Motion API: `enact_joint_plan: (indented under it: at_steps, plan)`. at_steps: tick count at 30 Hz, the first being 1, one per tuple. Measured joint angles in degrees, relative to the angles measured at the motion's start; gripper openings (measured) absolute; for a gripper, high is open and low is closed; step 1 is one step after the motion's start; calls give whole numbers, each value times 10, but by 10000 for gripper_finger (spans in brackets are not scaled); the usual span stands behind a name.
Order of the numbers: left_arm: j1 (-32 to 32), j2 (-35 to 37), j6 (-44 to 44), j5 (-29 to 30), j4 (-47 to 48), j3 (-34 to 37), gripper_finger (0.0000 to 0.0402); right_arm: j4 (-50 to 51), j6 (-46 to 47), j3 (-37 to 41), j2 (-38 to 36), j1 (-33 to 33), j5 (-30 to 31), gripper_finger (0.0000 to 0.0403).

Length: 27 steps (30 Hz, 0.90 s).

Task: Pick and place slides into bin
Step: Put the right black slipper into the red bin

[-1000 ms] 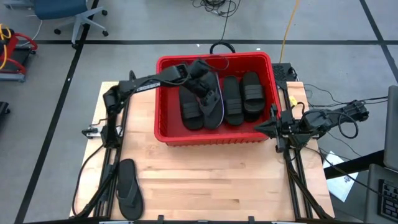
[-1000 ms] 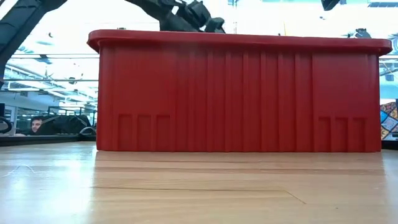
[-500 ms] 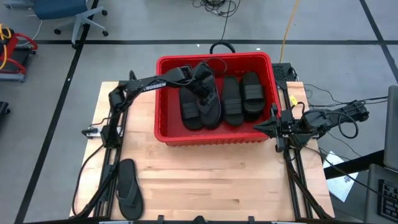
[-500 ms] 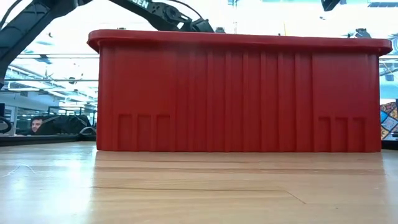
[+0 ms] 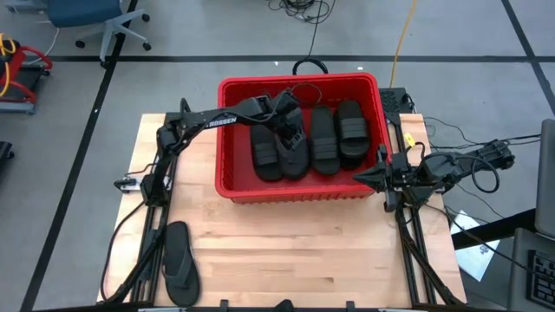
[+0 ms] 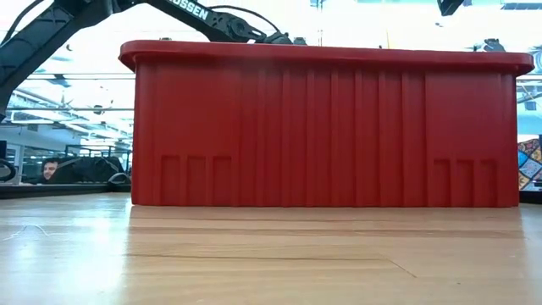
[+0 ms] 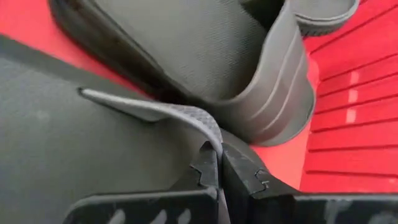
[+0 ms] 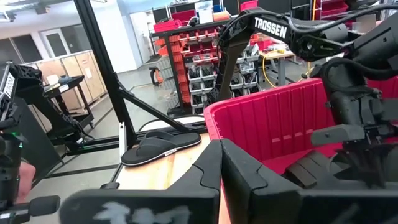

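Note:
The red bin (image 5: 299, 82) stands at the table's far middle and fills the low view (image 6: 322, 127). Inside lie several black slides, such as two with ribbed bands (image 5: 264, 152) (image 5: 351, 130). My left gripper (image 5: 290, 132) reaches down into the bin from the left and is shut on a grey-black flip-flop (image 5: 293, 158) between those slides. A ribbed-band slide (image 7: 273, 81) lies just beyond the fingers in the left wrist view. Another flip-flop (image 5: 178, 260) lies flat on the table's near left. My right gripper (image 5: 381, 178) waits shut and level at the bin's right side. My left gripper (image 7: 219, 163) pinches the flip-flop's thin woven strap (image 7: 208, 127) between its two fingertips. The fingers slant down into the bin from the table's left. The strap is drawn up off the grey footbed (image 7: 74, 149), which lies low among the other slides.
The bin's thick rim and tall walls surround my left gripper. Bare wooden table (image 5: 303, 251) stretches in front of the bin. The arms' frames run along the left and right edges. A person (image 6: 49, 169) sits in the room behind the table.
My left gripper has gone down into the bin with the flip-flop, sinking behind the rim in the low view. The flip-flop, tilted on edge a second ago, now lies flatter and lower between the other slides.

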<state>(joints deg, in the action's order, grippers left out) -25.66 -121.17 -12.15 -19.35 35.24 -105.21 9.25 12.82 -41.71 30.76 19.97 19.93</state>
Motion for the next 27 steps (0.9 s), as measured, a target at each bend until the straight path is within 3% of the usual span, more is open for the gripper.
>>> enact_joint_plan:
  at_steps: [17,22,27]
  plan:
    - [1,-7,18,-16,-8,0,15,-4,0,0,0,0,0,0]
    - [1,-7,-1,-21,-9,0,60,-4,0,0,0,0,0,0]
    - [2,-7,-16,-50,-8,0,142,-4,0,0,0,0,-2,0]
